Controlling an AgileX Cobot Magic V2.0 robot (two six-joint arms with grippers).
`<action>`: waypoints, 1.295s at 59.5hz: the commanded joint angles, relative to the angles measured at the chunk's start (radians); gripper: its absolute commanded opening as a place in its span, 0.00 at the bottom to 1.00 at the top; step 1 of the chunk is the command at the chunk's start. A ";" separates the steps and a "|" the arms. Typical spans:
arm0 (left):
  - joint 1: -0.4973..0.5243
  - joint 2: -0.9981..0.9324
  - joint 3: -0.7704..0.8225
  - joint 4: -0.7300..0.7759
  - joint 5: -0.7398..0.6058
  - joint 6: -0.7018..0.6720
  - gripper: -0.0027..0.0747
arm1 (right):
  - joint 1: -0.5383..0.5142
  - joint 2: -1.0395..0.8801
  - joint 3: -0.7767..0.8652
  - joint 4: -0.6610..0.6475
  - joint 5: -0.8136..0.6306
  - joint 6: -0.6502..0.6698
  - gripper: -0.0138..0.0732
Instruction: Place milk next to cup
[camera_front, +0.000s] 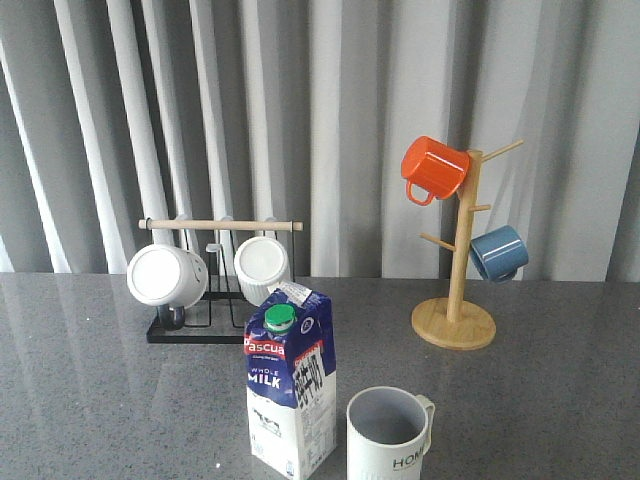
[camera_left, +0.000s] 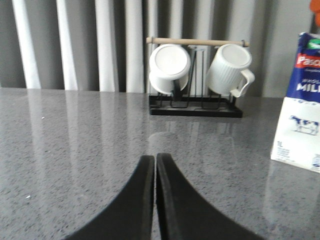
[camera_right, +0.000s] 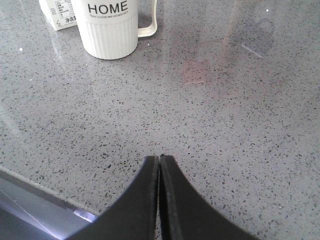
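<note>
The milk (camera_front: 290, 392) is a tall blue and white carton with a red band and a green cap, upright on the grey table near its front edge. Just to its right stands the cup (camera_front: 389, 434), a pale ribbed mug with "HOME" on it, a small gap between them. The right wrist view shows the cup (camera_right: 109, 27) with a corner of the milk (camera_right: 57, 14) behind it; the left wrist view shows the milk (camera_left: 301, 107) at its edge. My left gripper (camera_left: 155, 157) and right gripper (camera_right: 160, 158) are both shut, empty, above bare table. Neither appears in the front view.
A black rack (camera_front: 195, 330) with a wooden bar holds two white mugs (camera_front: 166, 274) at the back left. A wooden mug tree (camera_front: 455, 322) at the back right carries an orange mug (camera_front: 434, 168) and a blue mug (camera_front: 498, 252). The table's edge (camera_right: 35, 189) lies near my right gripper.
</note>
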 joint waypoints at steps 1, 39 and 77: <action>0.051 -0.011 -0.017 -0.011 -0.017 0.001 0.03 | -0.002 0.005 -0.028 -0.010 -0.065 0.000 0.15; 0.114 -0.014 -0.019 0.004 -0.035 -0.003 0.03 | -0.002 0.005 -0.028 -0.010 -0.066 0.000 0.15; 0.114 -0.014 -0.019 0.065 -0.125 -0.001 0.03 | -0.002 0.005 -0.028 -0.010 -0.066 0.000 0.15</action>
